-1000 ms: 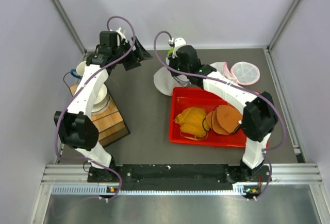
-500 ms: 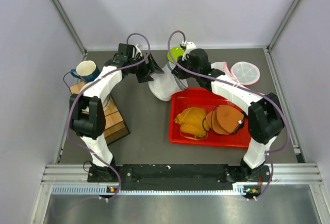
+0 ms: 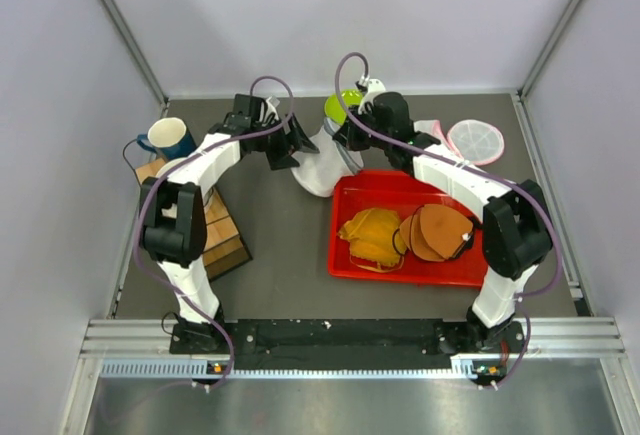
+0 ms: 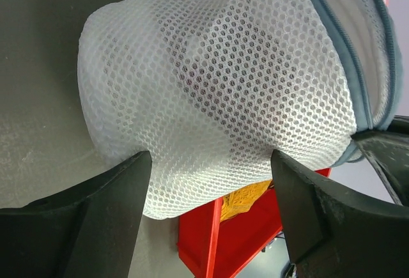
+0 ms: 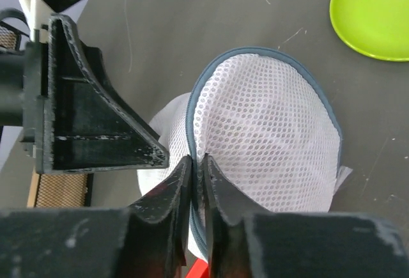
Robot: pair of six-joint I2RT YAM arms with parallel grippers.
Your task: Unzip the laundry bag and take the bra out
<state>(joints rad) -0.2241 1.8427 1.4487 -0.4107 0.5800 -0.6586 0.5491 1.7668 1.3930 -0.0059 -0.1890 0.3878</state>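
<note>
**Top view.** The bag (image 3: pixel 318 163) is seen bunched between the two grippers, just right of the left gripper (image 3: pixel 297 145) and just left of the right gripper (image 3: pixel 347 141). Its near edge meets the far-left corner of the tray (image 3: pixel 338 260). Orange cloth (image 3: pixel 375 235) lies in the tray, nearer the bases than either gripper.

**Left wrist.** The left gripper (image 4: pixel 209 163) is spread wide, with the bag (image 4: pixel 217 86) filling the span between its fingers (image 4: pixel 83 220). Whether the pads press the mesh cannot be told. A grey trim (image 4: pixel 348 54) runs along the bag's right side, and the tray (image 4: pixel 223 239) shows beyond the fingertips.

**Right wrist.** The right gripper (image 5: pixel 195 163) is clenched on the bag's grey trim (image 5: pixel 192 112), the jaws all but meeting. Whether the zip pull itself is pinched cannot be told. The bag (image 5: pixel 268 124) bulges directly ahead. The left gripper (image 5: pixel 96 112) stands close on the left, and a plate (image 5: pixel 374 16) lies well beyond.

**Handling.** The bag is judged light, soft and limp, so it would follow any pull unless anchored. The mesh may snag or stretch. A hold is best taken on the firmer trim and the zip pull, with the body pinched opposite for counter-tension.
</note>
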